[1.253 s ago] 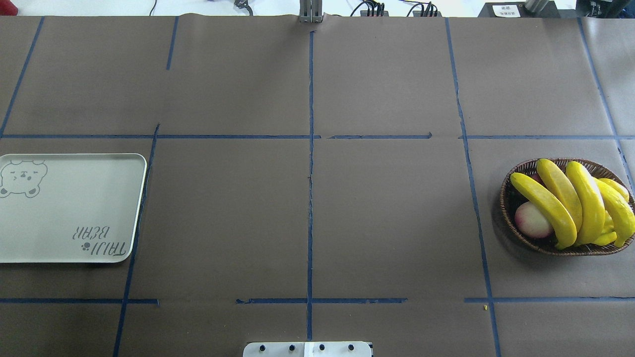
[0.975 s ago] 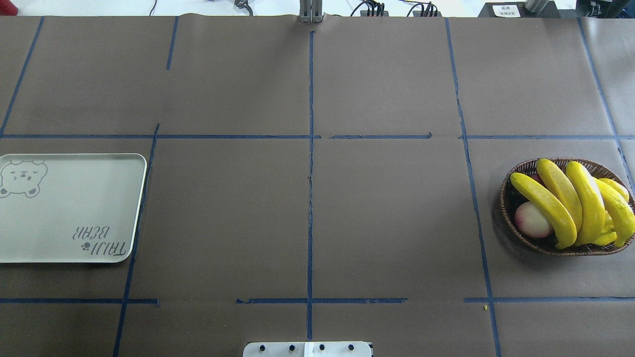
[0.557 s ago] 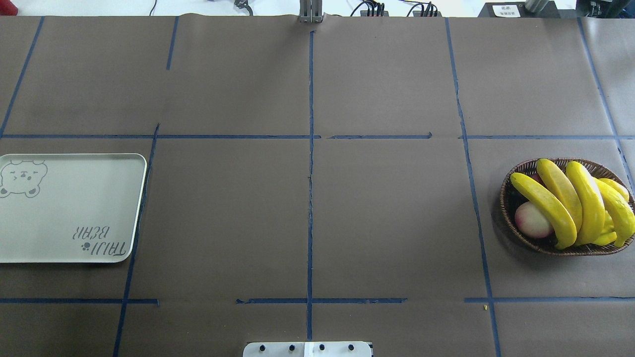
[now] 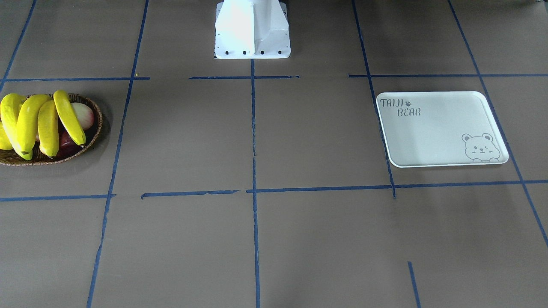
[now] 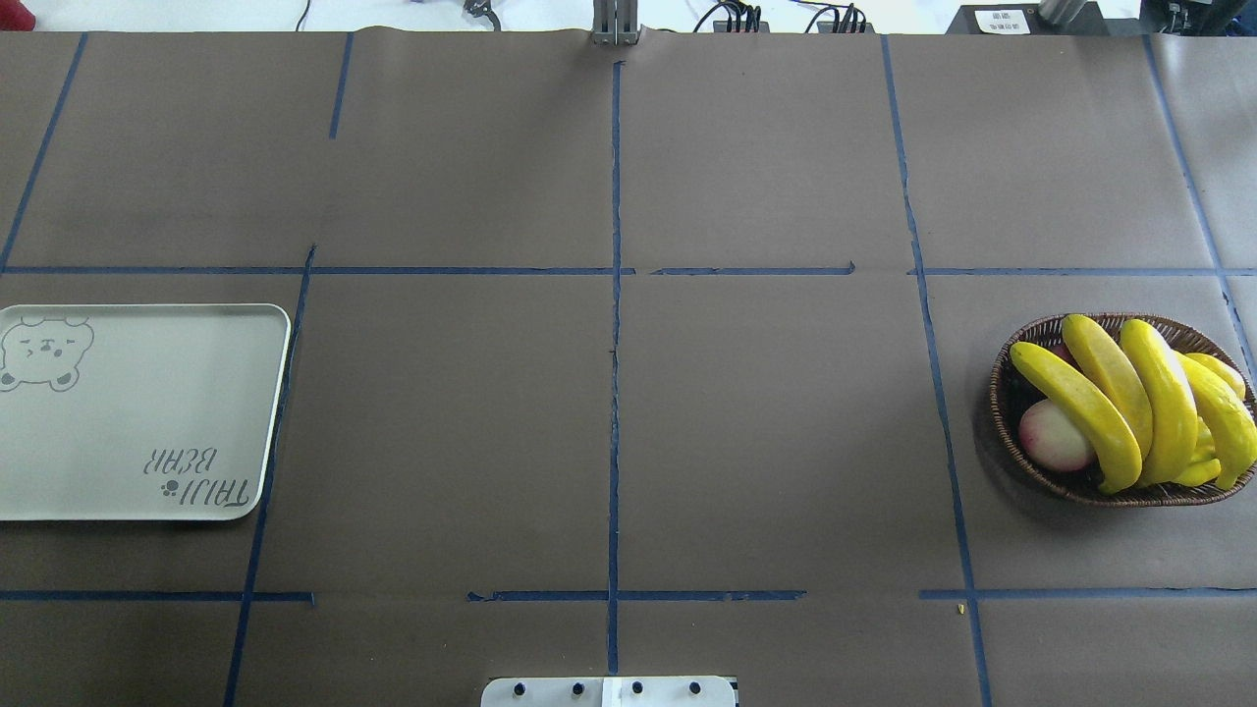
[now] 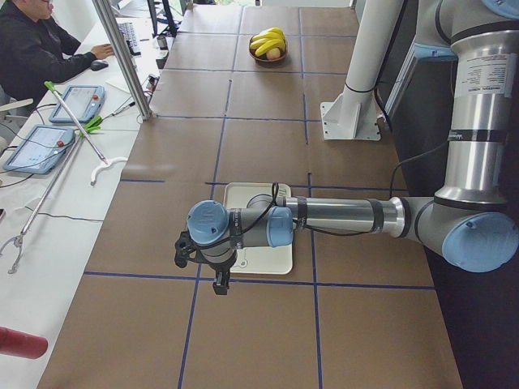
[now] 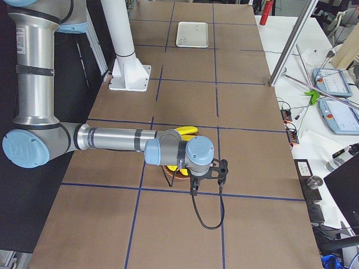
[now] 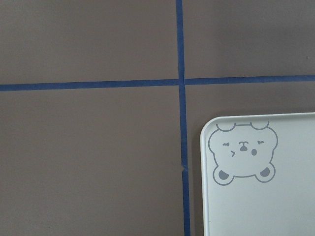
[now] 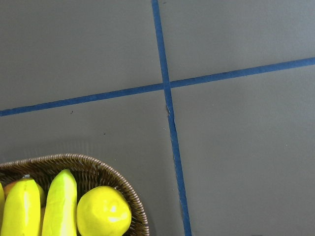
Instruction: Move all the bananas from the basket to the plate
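Observation:
Four yellow bananas (image 5: 1115,393) lie side by side across the brown wicker basket (image 5: 1002,393) at the table's right; they also show in the front view (image 4: 43,122). The off-white bear plate (image 5: 137,412) lies bare at the table's left. My left gripper (image 6: 219,282) hangs over the plate's (image 6: 276,261) outer end. My right gripper (image 7: 207,176) hangs over the basket's (image 7: 168,171) outer side, hiding most of it. Both grippers show only in the side views, and both are open. The left wrist view shows the plate's bear corner (image 8: 261,196); the right wrist view shows the basket rim (image 9: 98,164).
A round pink-cream fruit (image 5: 1053,435) and shorter yellow-green fruits (image 9: 103,211) share the basket. The white robot base (image 4: 252,28) stands at the table's near middle. An operator (image 6: 32,49), tablets and a metal pole (image 6: 122,57) stand beyond the far edge.

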`<state>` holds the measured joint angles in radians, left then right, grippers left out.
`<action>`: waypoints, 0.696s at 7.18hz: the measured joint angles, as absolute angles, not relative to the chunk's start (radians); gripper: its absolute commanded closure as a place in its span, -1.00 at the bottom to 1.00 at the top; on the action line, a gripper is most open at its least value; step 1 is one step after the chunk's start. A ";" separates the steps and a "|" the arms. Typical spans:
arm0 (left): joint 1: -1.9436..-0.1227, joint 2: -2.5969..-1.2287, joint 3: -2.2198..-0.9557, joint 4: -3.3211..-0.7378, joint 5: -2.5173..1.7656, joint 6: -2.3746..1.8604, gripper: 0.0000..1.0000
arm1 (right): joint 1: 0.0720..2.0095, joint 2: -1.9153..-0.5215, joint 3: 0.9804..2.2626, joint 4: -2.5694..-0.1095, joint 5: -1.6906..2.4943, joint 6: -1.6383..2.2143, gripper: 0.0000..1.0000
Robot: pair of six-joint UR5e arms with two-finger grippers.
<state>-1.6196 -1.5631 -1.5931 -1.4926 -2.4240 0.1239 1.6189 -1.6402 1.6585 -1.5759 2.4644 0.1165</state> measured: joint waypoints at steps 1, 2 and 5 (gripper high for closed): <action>-1.619 -1.563 -1.594 -1.493 -2.425 0.123 -1.00 | 1.616 -1.634 1.666 -1.566 2.465 0.118 -1.00; -1.619 -1.563 -1.596 -1.493 -2.426 0.122 -1.00 | 1.613 -1.628 1.683 -1.543 2.469 0.121 -1.00; -1.621 -1.562 -1.603 -1.495 -2.425 0.123 -1.00 | 1.581 -1.611 1.762 -1.519 2.481 0.124 -1.00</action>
